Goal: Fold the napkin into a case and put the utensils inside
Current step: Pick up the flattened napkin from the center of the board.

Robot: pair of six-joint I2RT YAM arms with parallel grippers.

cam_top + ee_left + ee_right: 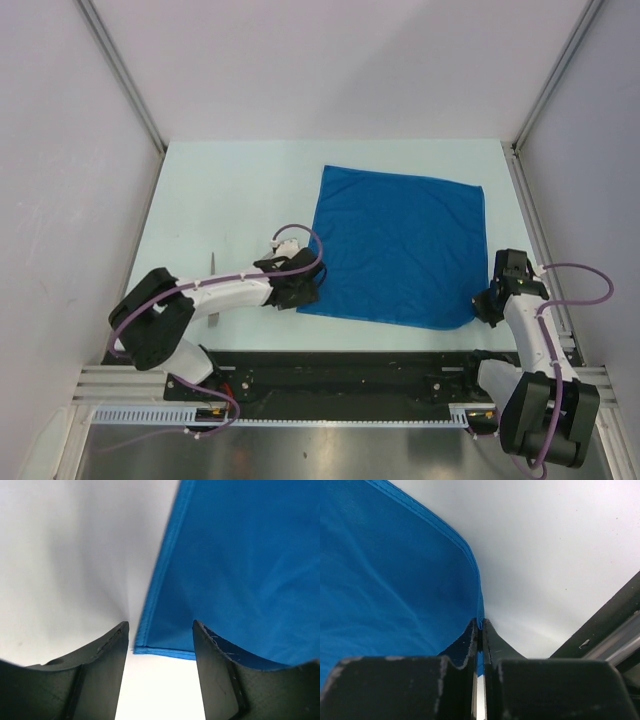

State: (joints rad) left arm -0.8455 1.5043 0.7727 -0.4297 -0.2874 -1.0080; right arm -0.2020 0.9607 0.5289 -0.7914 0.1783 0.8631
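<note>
The royal-blue napkin (400, 245) lies spread flat as a square on the pale table. My left gripper (305, 292) is at its near-left corner and stands open. In the left wrist view that gripper (160, 625) has the napkin's hemmed corner (150, 642) just ahead of the gap between its fingers. My right gripper (487, 305) is at the near-right corner. The right wrist view shows the right gripper (480, 622) shut on the napkin's edge (385, 580), which is pinched between the fingertips. A slim grey utensil (213, 262) lies left of the napkin, partly under my left arm.
White walls enclose the table on the left, back and right. A black rail (350, 370) runs along the near edge between the arm bases. A dark frame bar (610, 625) shows to the right in the right wrist view.
</note>
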